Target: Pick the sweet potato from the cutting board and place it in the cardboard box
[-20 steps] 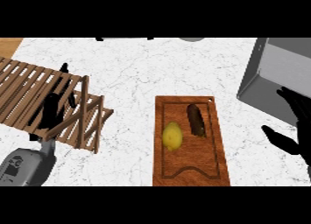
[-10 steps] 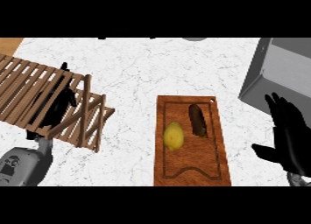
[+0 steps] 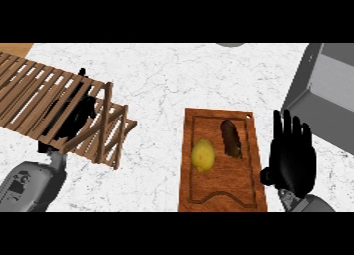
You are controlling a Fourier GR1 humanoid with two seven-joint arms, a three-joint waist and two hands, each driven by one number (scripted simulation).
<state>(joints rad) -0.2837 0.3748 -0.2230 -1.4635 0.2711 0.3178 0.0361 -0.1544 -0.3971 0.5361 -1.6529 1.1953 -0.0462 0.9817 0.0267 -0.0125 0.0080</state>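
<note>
One white marbled surface (image 3: 165, 84) is recorded beneath everything. Slatted wooden crate (image 3: 32, 94) is laid askew across the left side. Grey-walled box (image 3: 334, 89) is seen at the right edge, partly cut off. Cutting board (image 3: 224, 184) is set lengthwise at lower centre, between crate and box. Right hand (image 3: 293, 157) is held just beside the board's right edge, fingers straight and apart, nothing gripped. Left hand (image 3: 68, 119) is seen at the crate's slats, partly crossed by them, fingers straight, nothing held. Sweet potato (image 3: 231, 138), dark and elongated, is lying on the board's upper right part, clear of the right hand. Yellow rounded fruit (image 3: 203, 155) is lying just left of it.
</note>
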